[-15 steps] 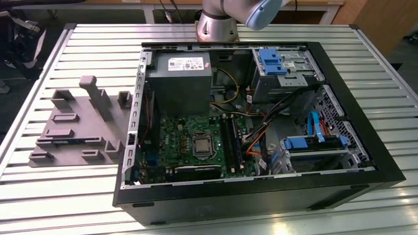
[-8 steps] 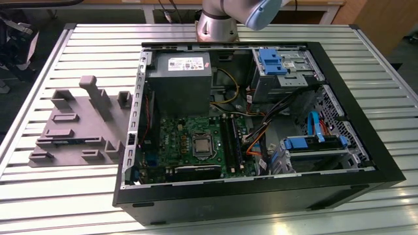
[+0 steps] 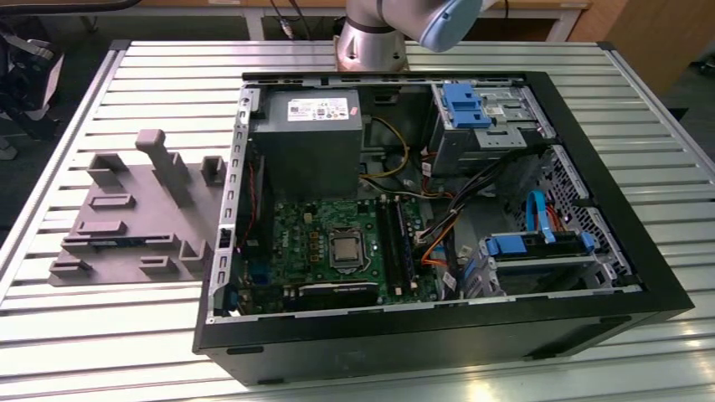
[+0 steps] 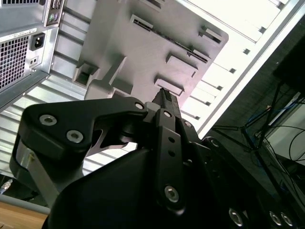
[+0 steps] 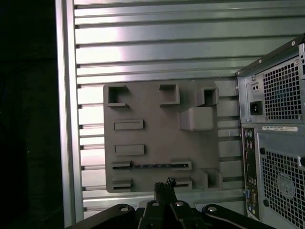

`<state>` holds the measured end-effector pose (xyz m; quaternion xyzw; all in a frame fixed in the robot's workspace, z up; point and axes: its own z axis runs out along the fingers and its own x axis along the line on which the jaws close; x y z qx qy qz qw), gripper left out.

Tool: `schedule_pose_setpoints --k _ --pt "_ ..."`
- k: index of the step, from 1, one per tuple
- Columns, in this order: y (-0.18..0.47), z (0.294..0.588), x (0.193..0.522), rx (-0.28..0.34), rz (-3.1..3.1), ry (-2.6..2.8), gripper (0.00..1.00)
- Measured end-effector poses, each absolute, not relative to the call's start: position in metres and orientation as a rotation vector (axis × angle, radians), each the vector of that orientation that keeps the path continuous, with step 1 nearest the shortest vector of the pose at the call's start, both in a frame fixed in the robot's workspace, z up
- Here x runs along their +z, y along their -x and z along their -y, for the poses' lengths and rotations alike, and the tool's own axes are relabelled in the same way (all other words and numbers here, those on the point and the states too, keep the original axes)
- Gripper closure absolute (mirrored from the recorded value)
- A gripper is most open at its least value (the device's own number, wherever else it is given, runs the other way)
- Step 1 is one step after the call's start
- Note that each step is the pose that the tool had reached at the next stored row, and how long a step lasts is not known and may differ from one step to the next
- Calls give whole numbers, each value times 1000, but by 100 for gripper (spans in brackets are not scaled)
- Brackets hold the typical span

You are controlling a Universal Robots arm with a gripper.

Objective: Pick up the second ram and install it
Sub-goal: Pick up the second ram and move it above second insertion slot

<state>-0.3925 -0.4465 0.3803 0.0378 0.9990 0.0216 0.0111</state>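
2nd ram (image 5: 151,165) prob edge-on in fixture (image 5: 147,109)

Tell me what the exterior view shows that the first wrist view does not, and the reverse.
Exterior view: the inside of the open case, with motherboard and power supply. First wrist view: the case's rear panel and the pincer. Both: the grey fixture block, holding the second ram in a slot, on the slatted table.

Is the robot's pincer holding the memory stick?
No, in the first wrist view the second ram lies in a slot of the grey fixture block, and the pincer grips nothing.
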Motion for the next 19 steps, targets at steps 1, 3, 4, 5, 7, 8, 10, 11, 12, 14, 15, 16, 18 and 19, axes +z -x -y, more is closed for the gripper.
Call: schedule_pose_setpoints --k 1,3,4,5,7,8,10,11,12,14,15,16,18,19 --pt "393 447 380 68 -3116 -118 89" --pt "393 447 380 67 -3116 -118 89" --pt "393 446 380 67 -3116 -117 89" --pt "393 447 380 68 -3117 -113 89" --pt "393 447 380 68 -3118 -86 89" --pt "393 447 380 68 -3119 -63 89" --pt "393 447 380 68 -3120 -12 89" --pt "393 447 380 69 -3120 14 89" --pt "393 447 380 69 -3121 42 89" --pt "393 447 380 69 -3120 93 89" --pt "393 447 380 70 -3120 116 89" --pt "393 447 379 70 -3119 140 89" --pt "393 447 379 70 -3117 187 89" --pt "393 447 379 71 -3116 208 89"
